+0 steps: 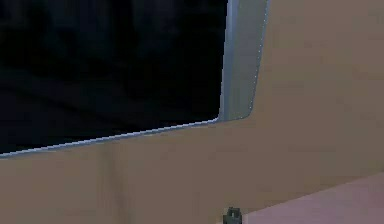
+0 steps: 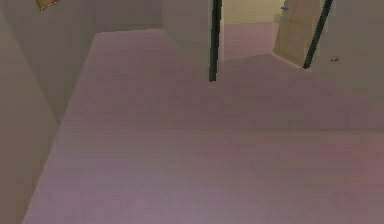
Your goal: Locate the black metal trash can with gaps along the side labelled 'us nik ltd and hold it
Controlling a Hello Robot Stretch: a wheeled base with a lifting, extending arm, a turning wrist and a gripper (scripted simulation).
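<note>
Forward view: large dark window [image 1: 110,70] in the upper left, with a pale grey frame [image 1: 243,60]. Tan wall [image 1: 300,130] lies below and to its right. A small dark grey thing [image 1: 233,214] sits at the bottom edge, too small to name.

Arm side view: bare pinkish floor [image 2: 190,150], grey side wall [image 2: 30,80] at left. Dark door post [image 2: 213,40] at upper middle, tan door [image 2: 293,35] at upper right.

Tool state: cannot tell. Trash can's place: cannot tell.

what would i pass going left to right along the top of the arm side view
small brown object high on the grey wall → dark upright door post → pale tan door panel
</note>
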